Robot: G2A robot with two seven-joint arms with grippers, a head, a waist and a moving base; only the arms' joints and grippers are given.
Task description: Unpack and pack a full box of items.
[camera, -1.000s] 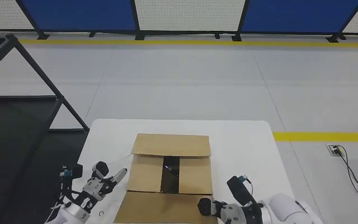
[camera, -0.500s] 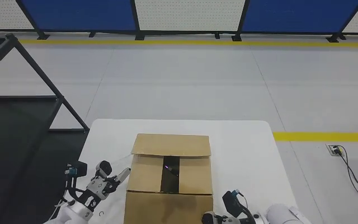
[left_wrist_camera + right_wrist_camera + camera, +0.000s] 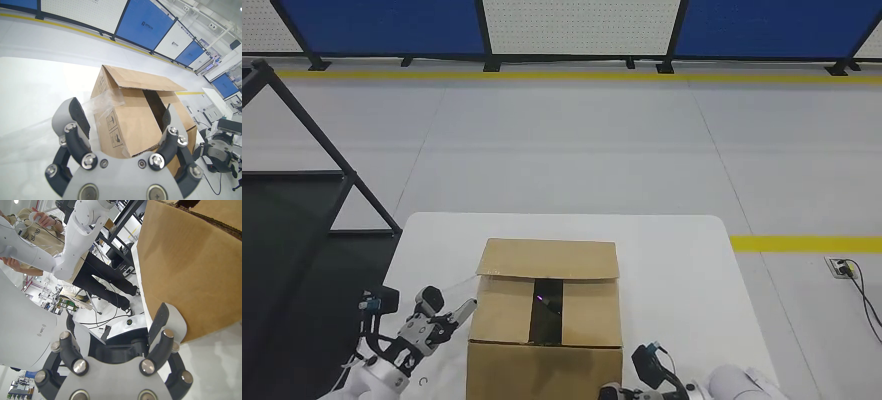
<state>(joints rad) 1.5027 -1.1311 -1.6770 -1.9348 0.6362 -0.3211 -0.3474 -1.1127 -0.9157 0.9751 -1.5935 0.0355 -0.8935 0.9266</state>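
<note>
While my left gripper [image 3: 122,109] and right gripper [image 3: 117,313] are hanging released beside the cardboard box [image 3: 547,300], I'm guessing I'm unpacking: grabbing the left flap [image 3: 504,312] next.

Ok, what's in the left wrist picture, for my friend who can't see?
A cardboard box sits on a white table, a dark gap between its top flaps and loose clear tape on one side. The open left gripper faces it.
</note>
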